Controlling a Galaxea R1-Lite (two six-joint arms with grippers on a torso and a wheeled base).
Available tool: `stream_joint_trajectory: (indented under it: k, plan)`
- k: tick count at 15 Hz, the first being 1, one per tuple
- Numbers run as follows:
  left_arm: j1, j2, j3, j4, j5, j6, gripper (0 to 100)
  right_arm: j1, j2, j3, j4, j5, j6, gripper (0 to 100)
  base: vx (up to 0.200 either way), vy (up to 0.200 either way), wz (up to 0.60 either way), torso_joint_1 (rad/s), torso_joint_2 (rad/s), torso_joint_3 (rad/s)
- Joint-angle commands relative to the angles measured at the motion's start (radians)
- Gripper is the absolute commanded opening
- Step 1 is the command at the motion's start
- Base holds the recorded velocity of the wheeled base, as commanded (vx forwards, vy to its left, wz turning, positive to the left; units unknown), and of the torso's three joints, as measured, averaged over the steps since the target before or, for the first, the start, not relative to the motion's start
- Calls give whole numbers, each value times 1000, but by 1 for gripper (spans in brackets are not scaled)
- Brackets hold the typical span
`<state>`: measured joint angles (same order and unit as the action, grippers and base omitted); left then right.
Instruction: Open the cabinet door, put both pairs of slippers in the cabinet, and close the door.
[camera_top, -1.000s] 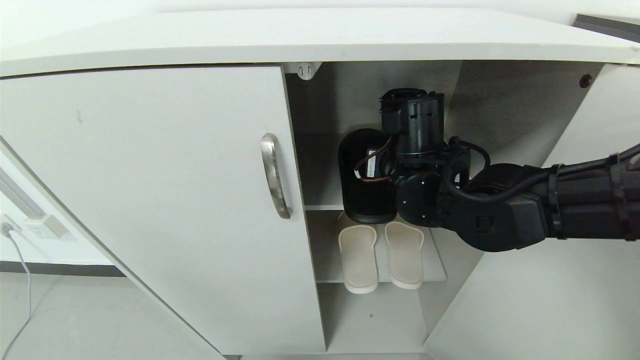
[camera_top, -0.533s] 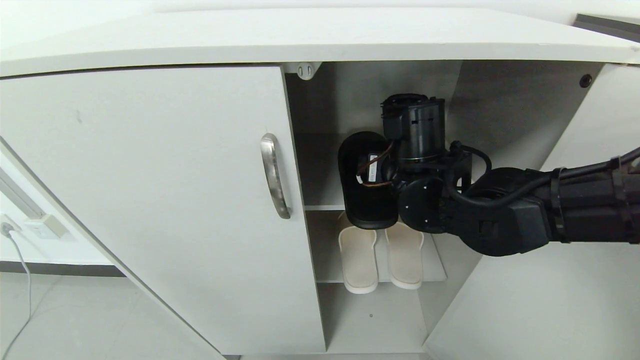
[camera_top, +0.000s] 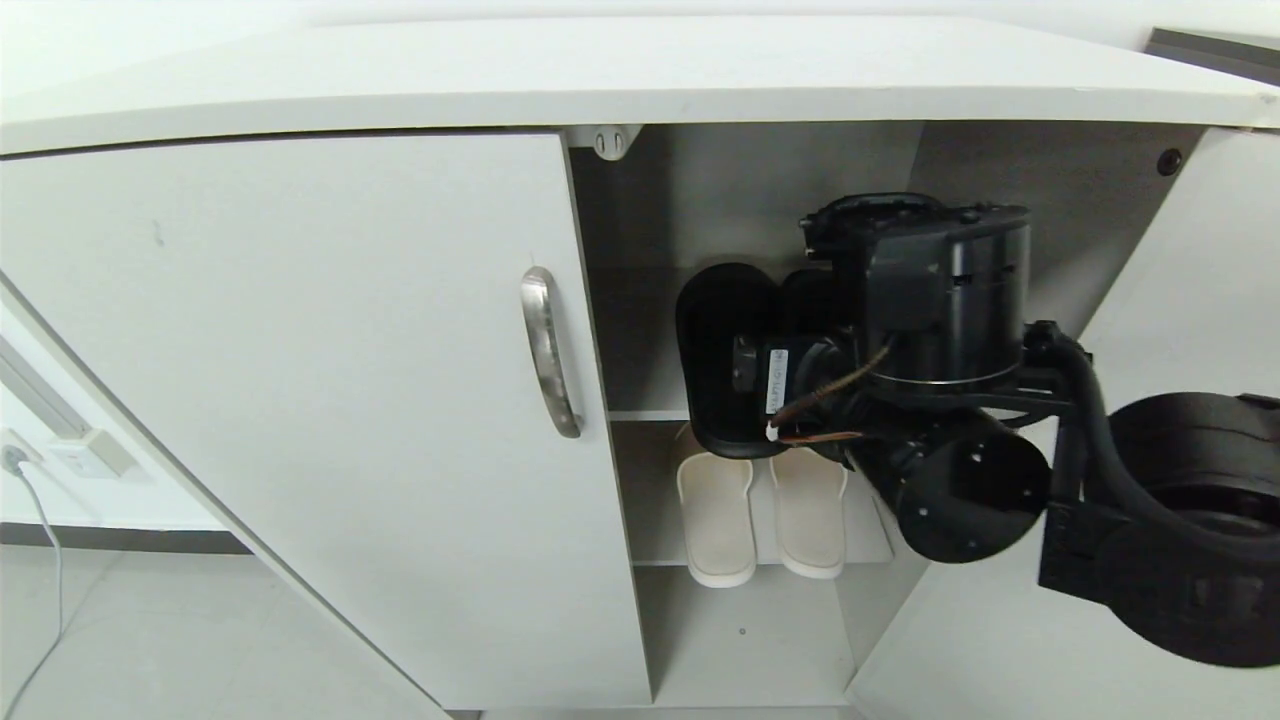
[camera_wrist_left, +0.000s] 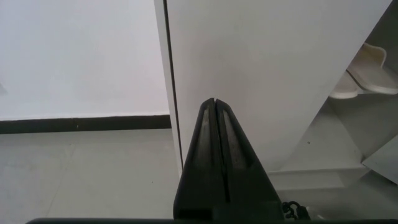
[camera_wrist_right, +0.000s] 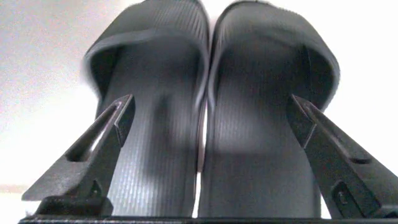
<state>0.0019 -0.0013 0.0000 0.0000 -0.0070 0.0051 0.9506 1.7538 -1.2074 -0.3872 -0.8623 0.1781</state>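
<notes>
- The cabinet stands with its right door swung wide and its left door shut, which gives the right arm a way in.
- The black slippers sit side by side on the upper shelf, heels jutting over its front edge. The white slippers lie paired on the lower shelf.
- The right tool is spread wide, one finger off each outer flank of the black pair. It does not appear to pinch them, a stance that suits setting the pair down square.
- The left tool is pressed together and holds nothing. It hangs low before the shut door, out of the way.
- Both pairs look stowed, and only closing the door seems left to do.
</notes>
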Motion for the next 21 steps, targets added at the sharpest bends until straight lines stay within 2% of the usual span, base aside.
stream_joint_trajectory:
  k: [1,3,4,15,21]
  plan:
    - [1,1,0,0,1,-1,0,30,-99,98,-30,5,0,100,0,0,0,0,0,0]
    - [1,1,0,0,1,1,0,43,-158,213,-85,26,0,100,0,0,0,0,0,0]
    - [1,1,0,0,1,-1,0,54,-172,261,-108,71,-9,0,0,0,0,0,0,0]
    - [0,1,0,0,1,1,0,79,-183,298,-119,86,-26,0,0,0,0,0,0,0]
    - [1,1,0,0,-1,1,0,79,-181,313,-119,86,-40,0,-200,0,0,3,3,2]
